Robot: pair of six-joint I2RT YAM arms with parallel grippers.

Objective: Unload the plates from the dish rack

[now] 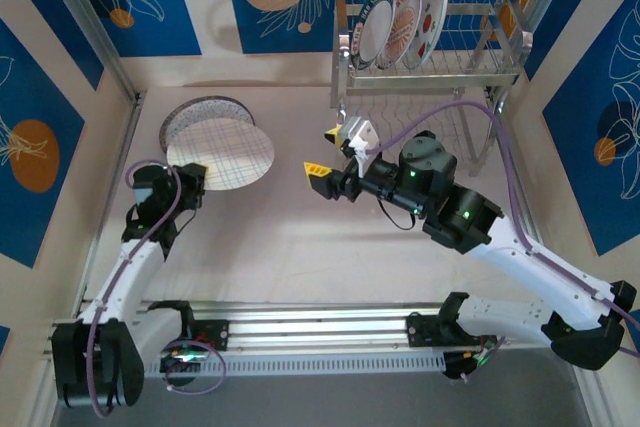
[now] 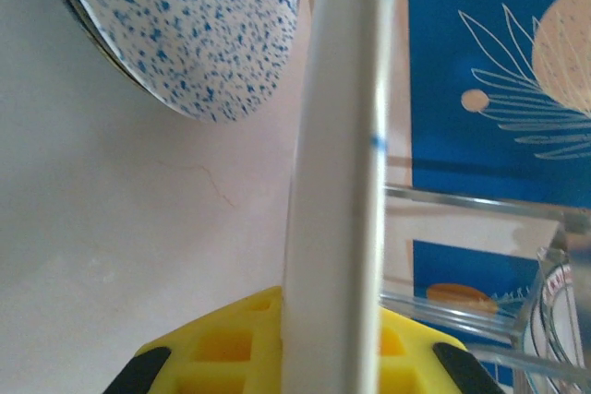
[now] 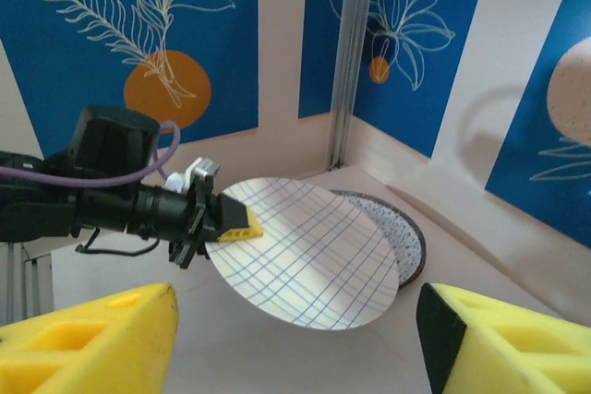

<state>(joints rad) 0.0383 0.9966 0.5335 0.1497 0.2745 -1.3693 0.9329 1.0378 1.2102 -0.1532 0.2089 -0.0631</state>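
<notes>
Grip first: your left end effector is clamped on the near rim of the grid-lined plate. The plate reaches straight out ahead of it, face up and close to level; being round, it has no long axis. Lower it level onto the speckled plate just beneath, then let go. Your right end effector gapes empty; well beyond it, the dish rack holds three plates on edge.

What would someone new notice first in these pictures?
The left gripper holds a grid-lined plate by its edge, over a speckled plate at the left of the table. At the back, right of centre, three patterned plates stand upright in the shiny wire rack, and the right gripper hangs open mid-table.
</notes>
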